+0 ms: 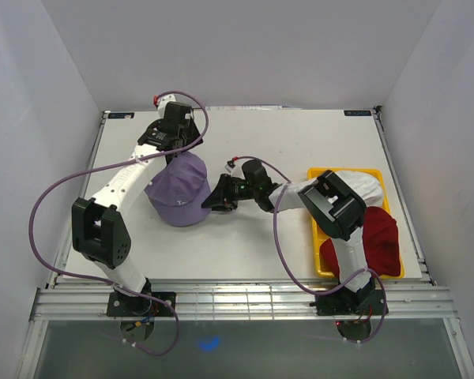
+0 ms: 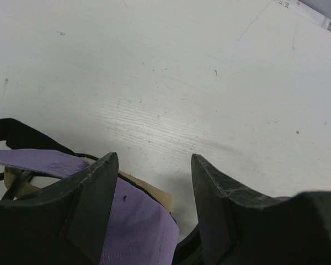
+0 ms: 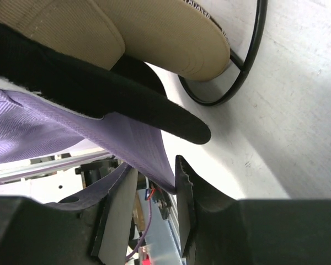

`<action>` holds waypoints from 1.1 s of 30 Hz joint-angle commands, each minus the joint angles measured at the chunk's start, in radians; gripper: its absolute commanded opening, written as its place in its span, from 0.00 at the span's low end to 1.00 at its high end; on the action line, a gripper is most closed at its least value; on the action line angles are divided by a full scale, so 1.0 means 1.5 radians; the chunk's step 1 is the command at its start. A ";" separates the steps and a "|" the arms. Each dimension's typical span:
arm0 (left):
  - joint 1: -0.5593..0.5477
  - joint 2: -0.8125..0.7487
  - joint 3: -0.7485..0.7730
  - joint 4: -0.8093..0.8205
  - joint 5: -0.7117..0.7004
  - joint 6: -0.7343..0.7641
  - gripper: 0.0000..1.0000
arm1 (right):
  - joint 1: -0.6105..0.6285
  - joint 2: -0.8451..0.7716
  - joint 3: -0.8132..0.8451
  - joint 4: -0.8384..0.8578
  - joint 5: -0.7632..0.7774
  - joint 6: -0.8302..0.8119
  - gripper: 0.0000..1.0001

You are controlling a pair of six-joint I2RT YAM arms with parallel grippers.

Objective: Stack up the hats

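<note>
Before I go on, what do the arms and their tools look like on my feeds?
Both the left arm and right arm have white links, black joint housings and a looping purple cable. The left tool and right tool have dark, wedge-shaped fingers, scuffed at the edges.

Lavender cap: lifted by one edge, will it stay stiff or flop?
The lavender cap probably flops: its fabric hangs in a loose fold by the right gripper. Its crown looks domed in the top view, so some shape may hold. Pushed, it could slide across the table top.
</note>
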 commanded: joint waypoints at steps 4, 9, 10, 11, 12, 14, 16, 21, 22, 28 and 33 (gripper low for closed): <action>0.009 0.002 -0.044 -0.081 0.025 -0.001 0.69 | -0.005 0.030 0.040 -0.159 0.047 -0.072 0.40; 0.011 0.000 -0.050 -0.074 0.036 -0.001 0.70 | -0.005 0.035 0.060 -0.207 0.052 -0.102 0.44; 0.012 0.000 -0.051 -0.074 0.037 -0.001 0.70 | -0.005 0.037 0.061 -0.211 0.052 -0.107 0.44; 0.012 0.002 -0.051 -0.074 0.038 -0.002 0.70 | -0.005 0.037 0.063 -0.213 0.052 -0.109 0.46; 0.013 0.002 -0.054 -0.073 0.040 -0.002 0.70 | -0.005 0.038 0.067 -0.219 0.052 -0.112 0.47; 0.014 0.001 -0.058 -0.072 0.043 -0.004 0.70 | -0.005 0.039 0.070 -0.225 0.051 -0.120 0.49; 0.015 0.000 -0.066 -0.070 0.044 -0.005 0.71 | -0.005 0.039 0.072 -0.234 0.052 -0.125 0.50; 0.016 -0.017 -0.073 -0.059 0.049 -0.006 0.73 | -0.006 0.020 0.076 -0.253 0.061 -0.148 0.53; 0.016 -0.017 -0.071 -0.060 0.051 -0.004 0.73 | -0.007 0.016 0.077 -0.262 0.061 -0.150 0.53; 0.016 -0.036 -0.028 -0.059 0.055 0.015 0.75 | -0.011 -0.018 0.101 -0.306 0.074 -0.181 0.54; 0.016 -0.054 0.029 -0.058 0.065 0.036 0.76 | -0.016 -0.048 0.131 -0.366 0.096 -0.210 0.55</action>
